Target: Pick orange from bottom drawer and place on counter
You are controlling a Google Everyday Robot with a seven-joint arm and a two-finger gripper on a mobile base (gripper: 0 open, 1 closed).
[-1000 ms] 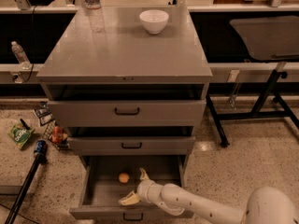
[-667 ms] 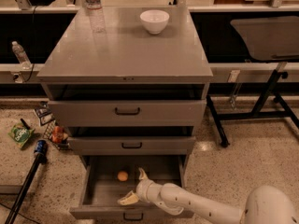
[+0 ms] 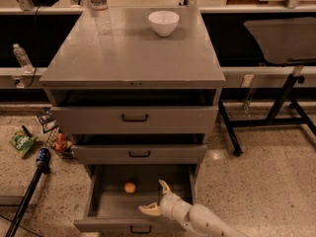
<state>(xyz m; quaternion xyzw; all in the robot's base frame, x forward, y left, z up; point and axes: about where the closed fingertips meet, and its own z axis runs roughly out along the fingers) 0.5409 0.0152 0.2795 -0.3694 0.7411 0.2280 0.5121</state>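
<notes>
The orange (image 3: 130,187) lies in the open bottom drawer (image 3: 106,224), toward its back left. My gripper (image 3: 155,197) is inside the drawer, to the right of the orange and a little nearer the front. Its two pale fingers (image 3: 163,186) are spread wide apart and hold nothing. A short gap separates the gripper from the orange. The grey counter (image 3: 133,56) tops the cabinet above.
A white bowl (image 3: 163,22) and a clear water bottle (image 3: 100,7) stand at the back of the counter. Two upper drawers (image 3: 134,118) sit slightly open above the bottom one. Snack packets and a can (image 3: 42,157) lie on the floor left. A black table frame (image 3: 276,107) stands right.
My gripper has shifted slightly. My gripper stays in the drawer beside the orange, fingers still spread.
</notes>
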